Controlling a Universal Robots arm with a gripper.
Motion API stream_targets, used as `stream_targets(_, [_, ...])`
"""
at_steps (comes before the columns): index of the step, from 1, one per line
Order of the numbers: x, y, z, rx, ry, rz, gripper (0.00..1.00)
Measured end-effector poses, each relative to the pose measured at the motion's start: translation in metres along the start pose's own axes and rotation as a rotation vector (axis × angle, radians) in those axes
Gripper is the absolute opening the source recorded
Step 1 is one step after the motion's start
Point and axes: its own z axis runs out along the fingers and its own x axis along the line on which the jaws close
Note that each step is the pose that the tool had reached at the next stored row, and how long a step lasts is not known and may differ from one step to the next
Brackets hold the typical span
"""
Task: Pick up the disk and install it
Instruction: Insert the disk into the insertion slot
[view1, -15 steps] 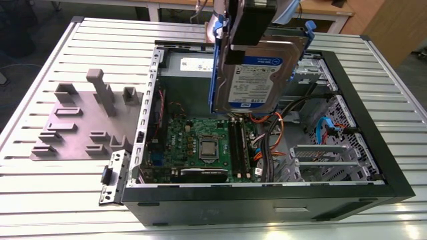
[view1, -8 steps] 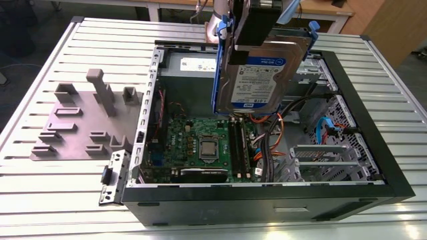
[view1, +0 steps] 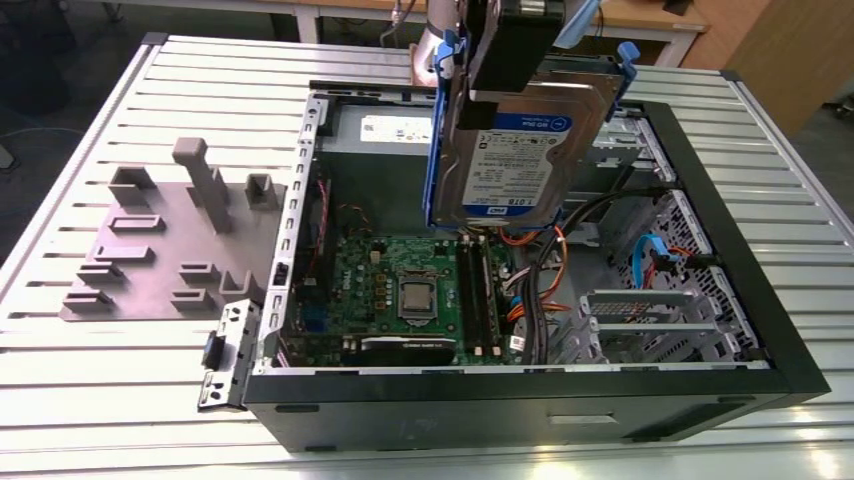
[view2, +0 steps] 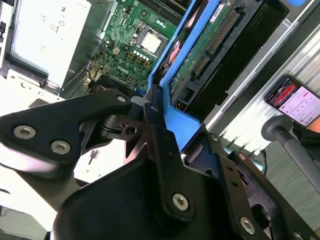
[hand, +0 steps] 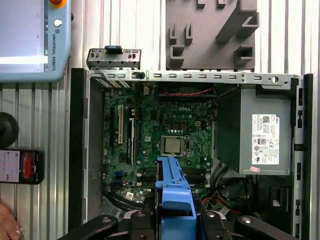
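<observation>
The disk (view1: 514, 160), a silver-grey drive with a white-and-blue label in a blue carrier frame, hangs upright above the open computer case (view1: 747, 300). My gripper (view1: 511, 80) holds its upper end. In the second wrist view the disk's green circuit side (view2: 200, 55) and blue carrier (view2: 170, 100) stick out from between my black fingers (view2: 157, 140). In the first wrist view the carrier's blue edge (hand: 175, 190) sits over the motherboard (hand: 165, 135), with the gripper (hand: 175, 220) around it.
Inside the case are the grey power supply (hand: 265, 140), cables and a metal drive cage (view1: 654, 320). A grey fixture plate (view1: 160, 250) lies on the table at the exterior view's left. A phone (hand: 20, 166), a hand (hand: 5, 227) and a teach pendant (hand: 30, 40) lie beside the case.
</observation>
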Motion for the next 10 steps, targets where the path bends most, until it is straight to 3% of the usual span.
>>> stream_targets(3, [0.0004,-0.0001,0.0000,0.0000,0.0001,0.000,0.36])
stream_targets(10, [0.0133,-0.0022,0.0018,0.0001,-0.0002,0.000,0.36])
